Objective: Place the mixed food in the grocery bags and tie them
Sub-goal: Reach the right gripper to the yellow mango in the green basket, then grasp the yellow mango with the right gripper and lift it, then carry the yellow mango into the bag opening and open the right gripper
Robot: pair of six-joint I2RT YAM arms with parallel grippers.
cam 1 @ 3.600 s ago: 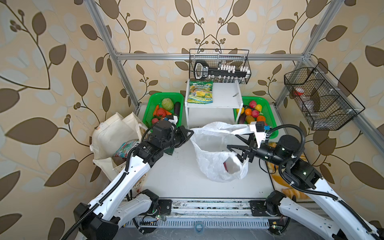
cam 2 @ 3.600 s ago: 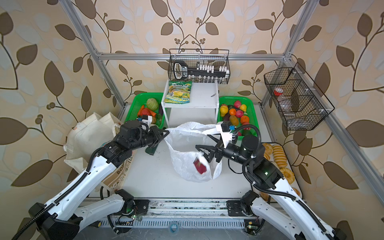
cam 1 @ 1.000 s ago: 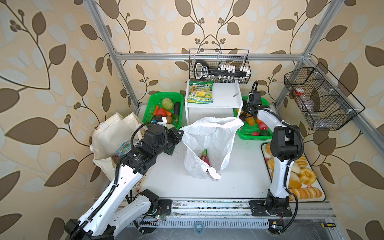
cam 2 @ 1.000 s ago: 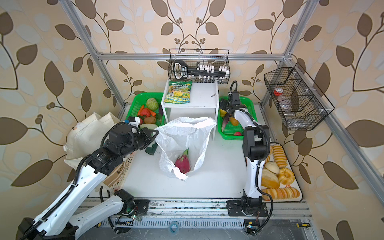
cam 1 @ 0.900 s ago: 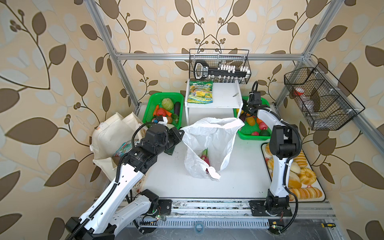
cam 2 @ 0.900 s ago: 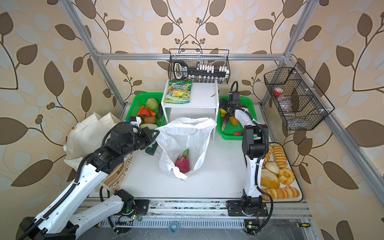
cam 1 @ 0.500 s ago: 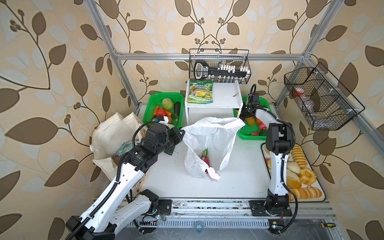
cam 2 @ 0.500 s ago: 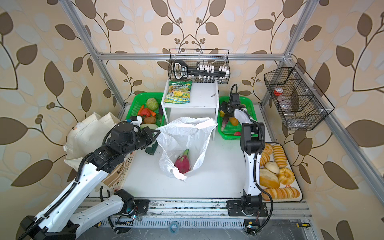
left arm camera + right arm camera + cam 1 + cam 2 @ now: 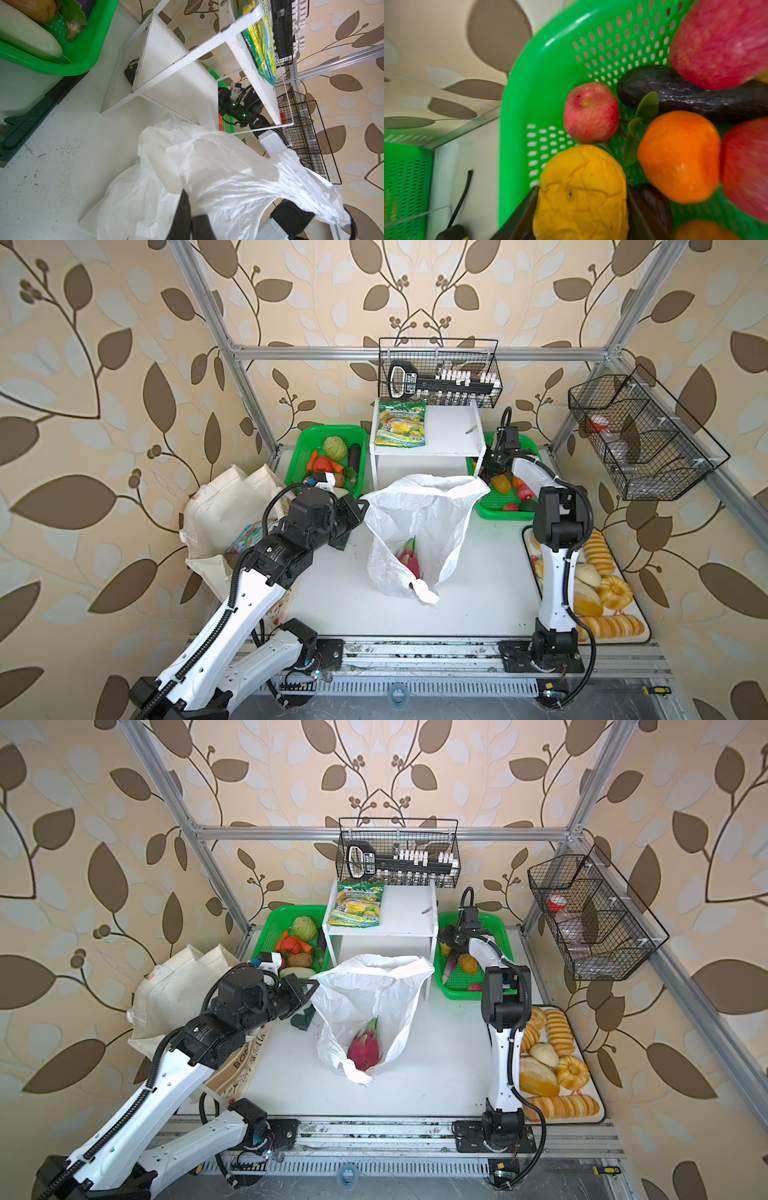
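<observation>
Between the jaws of the right gripper [image 9: 582,191], low inside the green mesh basket [image 9: 529,93], sits a yellow toy fruit [image 9: 580,172], oval, with a wrinkled and dented skin. These jaws stand half wide on both sides of it, close against the skin; whether they press it, I cannot tell. Just beyond them lie a smooth orange toy fruit [image 9: 679,155] and a small speckled red apple [image 9: 591,112].

The left gripper [image 9: 190,214] has its jaws closed tight on the rim of the white plastic carrier bag [image 9: 419,514], thin and crinkly, and holds its mouth open. A pink dragon fruit [image 9: 365,1048] lies at the bottom of the bag.

I judge the step to be picking the next fruit. The next move calls for a gentle but firm squeeze, a lift clear of the basket wall, then a carry to the open bag.
</observation>
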